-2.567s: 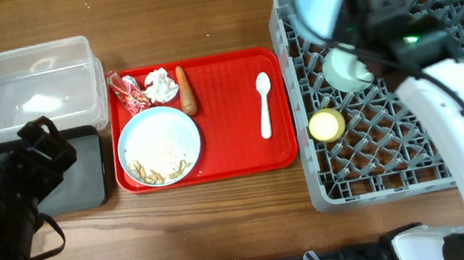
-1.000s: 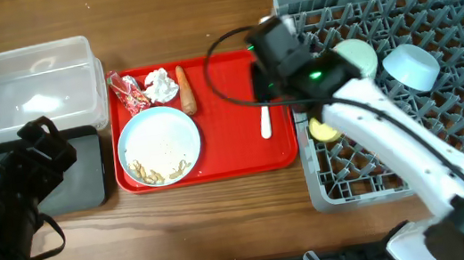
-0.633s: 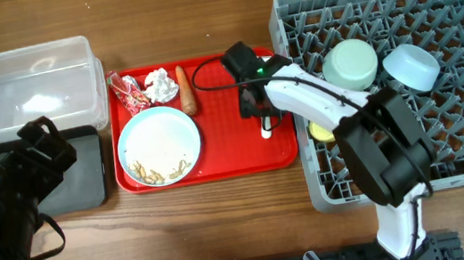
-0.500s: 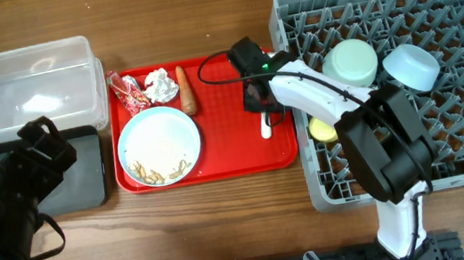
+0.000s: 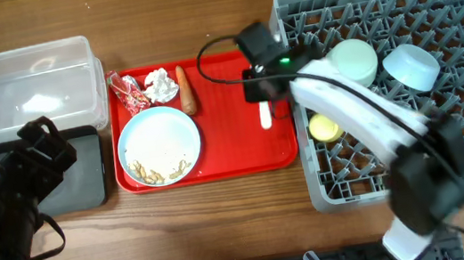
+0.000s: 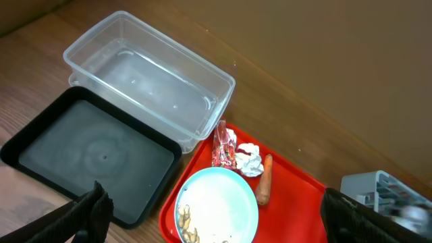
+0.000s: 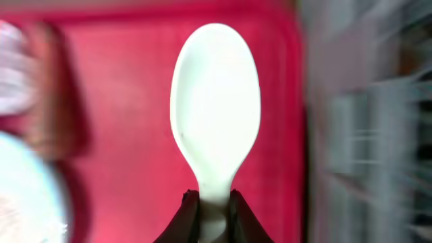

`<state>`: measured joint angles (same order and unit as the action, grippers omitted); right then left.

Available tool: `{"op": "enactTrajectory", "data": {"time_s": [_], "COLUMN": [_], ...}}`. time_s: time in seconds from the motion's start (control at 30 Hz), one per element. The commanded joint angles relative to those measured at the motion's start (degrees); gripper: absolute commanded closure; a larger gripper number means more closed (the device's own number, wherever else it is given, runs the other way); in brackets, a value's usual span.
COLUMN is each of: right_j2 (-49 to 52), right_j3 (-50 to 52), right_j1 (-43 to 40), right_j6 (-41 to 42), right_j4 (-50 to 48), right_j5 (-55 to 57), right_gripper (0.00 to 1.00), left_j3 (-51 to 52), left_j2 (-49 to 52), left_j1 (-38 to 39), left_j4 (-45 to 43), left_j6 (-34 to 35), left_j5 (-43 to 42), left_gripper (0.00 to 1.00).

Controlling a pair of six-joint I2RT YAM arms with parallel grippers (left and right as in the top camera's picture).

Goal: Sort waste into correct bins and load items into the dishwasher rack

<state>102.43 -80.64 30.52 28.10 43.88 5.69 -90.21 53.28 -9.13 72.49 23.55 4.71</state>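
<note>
My right gripper [image 7: 212, 202] is shut on the neck of the white spoon [image 7: 216, 101], over the right side of the red tray [image 5: 227, 162]; in the overhead view it [image 5: 261, 90] covers the spoon's bowl and only the handle [image 5: 266, 118] shows. The pale blue plate [image 5: 159, 145] holds rice-like scraps [image 5: 161, 169]. Behind it lie the carrot [image 5: 185, 89], tissue [image 5: 160, 85] and red wrapper [image 5: 128, 91]. My left gripper [image 6: 219, 219] is open and empty, high above the black tray.
The clear tub [image 5: 23, 81] and black tray [image 5: 76, 173] stand left of the red tray. The grey rack [image 5: 413, 142] at the right holds the green bowl [image 5: 353, 62], blue bowl [image 5: 411, 67] and yellow cup [image 5: 326, 127].
My right arm left the blue bowl in the rack, swung left to the red tray and closed on the spoon. The left arm has not moved.
</note>
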Motion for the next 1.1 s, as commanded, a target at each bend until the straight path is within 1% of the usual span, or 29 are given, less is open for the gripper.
{"op": "enactTrajectory", "data": {"time_s": [0.0,0.07,0.13,0.17,0.23,0.27,0.3,0.33,0.37,0.4,0.47,0.53,0.63,0.67,0.77,0.83,0.93,1.07], "right_j2": [-7.8,-8.2,-7.0,-5.9,-3.4,-2.1,-0.7,0.5,0.7,0.4,-1.8,-4.6,-13.7,-17.5,-26.5,-31.1,-36.7,-42.8], "right_j3": [-1.3,-1.3,-0.4,0.1,0.4,0.4,0.4,0.4,0.3,0.2,-1.6,-3.5,-7.1,-7.3,-7.2,-7.2,-7.2,-6.2], "right_j1": [-2.2,-4.8,-8.6,-10.1,-11.7,-12.0,-12.0,-12.1,-12.0,-11.8,-11.4,-11.1,-10.0,-9.7,-9.7,-9.7,-9.7,-9.7], "right_j6": [-3.6,-8.9,-16.8,-20.2,-24.3,-24.7,-24.3,-22.9,-23.2,-23.2,-21.2,-19.2,-19.1,-18.9,-18.9,-19.3,-21.7,-22.2], "right_j4": [2.9,2.9,0.6,-1.2,-3.1,-3.5,-3.7,-3.8,-3.7,-3.4,-0.4,3.0,9.8,10.0,11.3,16.0,23.2,24.1], "right_j5": [10.1,11.4,10.1,7.7,2.3,2.4,3.9,4.5,1.6,-0.7,-2.9,-3.5,-8.9,-10.5,-15.1,-14.0,-7.0,3.0], "right_gripper": [0.96,0.96,0.96,0.96,0.96,0.95,0.92,0.83,0.71,0.64,0.55,0.54,0.53,0.00,0.00,0.01,0.00,0.00], "left_j3": [0.0,0.0,0.0,0.0,0.0,0.0,0.0,0.0,0.0,0.0,0.0,0.0,0.0,0.0,0.0,0.0,0.0,0.0], "left_j2": [-0.1,-0.1,-0.1,-0.1,-0.1,-0.1,-0.1,-0.1,-0.1,-0.1,-0.1,-0.1,-0.1,-0.1,-0.1,-0.1,-0.1,-0.1], "left_j1": [-0.3,-0.3,-0.3,-0.3,-0.3,-0.3,-0.3,-0.3,-0.3,-0.3,-0.3,-0.3,-0.3,-0.3,-0.3,-0.3,-0.3,-0.3], "left_j4": [-0.2,-0.2,-0.2,-0.2,-0.2,-0.2,-0.2,-0.2,-0.2,-0.2,-0.2,-0.1,-0.1,-0.1,-0.1,-0.1,-0.1,-0.1], "left_j6": [0.9,0.9,0.9,0.9,0.9,0.9,0.9,0.9,0.9,0.9,0.9,0.9,0.9,0.9,0.9,0.9,0.9,0.9], "left_j5": [0.9,0.9,0.9,1.0,1.0,0.9,0.9,1.0,0.9,0.9,0.9,0.9,0.9,0.9,1.0,0.9,1.0,0.9], "left_gripper": [0.00,0.00,0.00,0.00,0.00,0.00,0.00,0.00,0.00,0.00,0.00,0.00,0.00,0.00,0.00,0.00,0.00,0.00]}}
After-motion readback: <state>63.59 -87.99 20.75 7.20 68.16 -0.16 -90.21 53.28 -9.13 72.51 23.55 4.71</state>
